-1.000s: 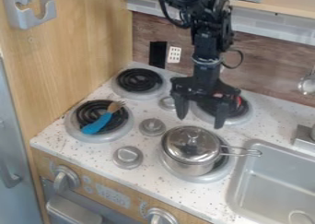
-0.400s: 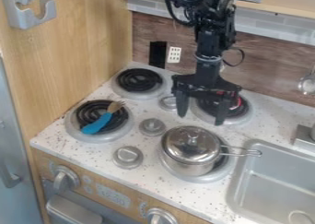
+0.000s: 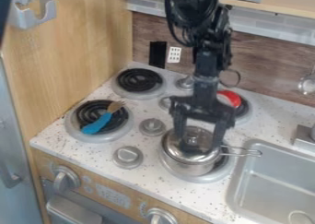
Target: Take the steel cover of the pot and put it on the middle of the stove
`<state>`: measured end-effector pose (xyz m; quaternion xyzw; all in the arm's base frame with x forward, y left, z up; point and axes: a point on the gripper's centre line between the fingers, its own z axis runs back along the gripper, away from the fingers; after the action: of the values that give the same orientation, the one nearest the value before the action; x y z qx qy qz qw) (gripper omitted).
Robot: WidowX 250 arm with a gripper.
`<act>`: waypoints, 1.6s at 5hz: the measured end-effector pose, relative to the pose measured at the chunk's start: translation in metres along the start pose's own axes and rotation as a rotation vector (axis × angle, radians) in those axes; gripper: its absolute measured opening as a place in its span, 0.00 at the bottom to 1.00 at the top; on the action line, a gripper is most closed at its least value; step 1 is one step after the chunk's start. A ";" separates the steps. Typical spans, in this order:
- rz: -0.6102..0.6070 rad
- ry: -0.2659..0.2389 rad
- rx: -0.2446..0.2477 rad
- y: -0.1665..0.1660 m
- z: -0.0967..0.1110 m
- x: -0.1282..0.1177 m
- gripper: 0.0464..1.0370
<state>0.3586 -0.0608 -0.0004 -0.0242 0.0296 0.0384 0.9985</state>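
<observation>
The black gripper [image 3: 198,142] hangs low over the pot at the front right burner, its two fingers apart on either side of the lid's knob. The shiny steel cover [image 3: 178,150] rests on the steel pot [image 3: 188,168], whose wire handle points right. Whether the fingertips touch the cover I cannot tell. The stove [image 3: 161,161] has several round metal knobs between its burners; the one at the middle [image 3: 152,126] is bare on top.
A blue-handled brush [image 3: 98,124] lies on the front left burner [image 3: 83,113]. Behind the gripper, a red object [image 3: 230,98] sits on the back right burner. The sink [image 3: 277,172] lies right of the pot. A wooden wall [image 3: 80,48] stands at the left.
The gripper has come down and toward the front, from behind the pot to over its cover. More of the red object and a knob at the back now show.
</observation>
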 end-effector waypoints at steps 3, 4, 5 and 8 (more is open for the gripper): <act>0.007 -0.021 -0.005 0.000 0.000 0.002 0.22; 0.003 -0.023 -0.007 0.002 0.003 0.002 0.20; 0.014 -0.040 -0.019 0.001 0.018 0.014 0.20; 0.133 -0.134 0.014 0.039 0.022 0.079 0.20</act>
<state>0.4358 -0.0151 0.0154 -0.0124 -0.0355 0.1062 0.9936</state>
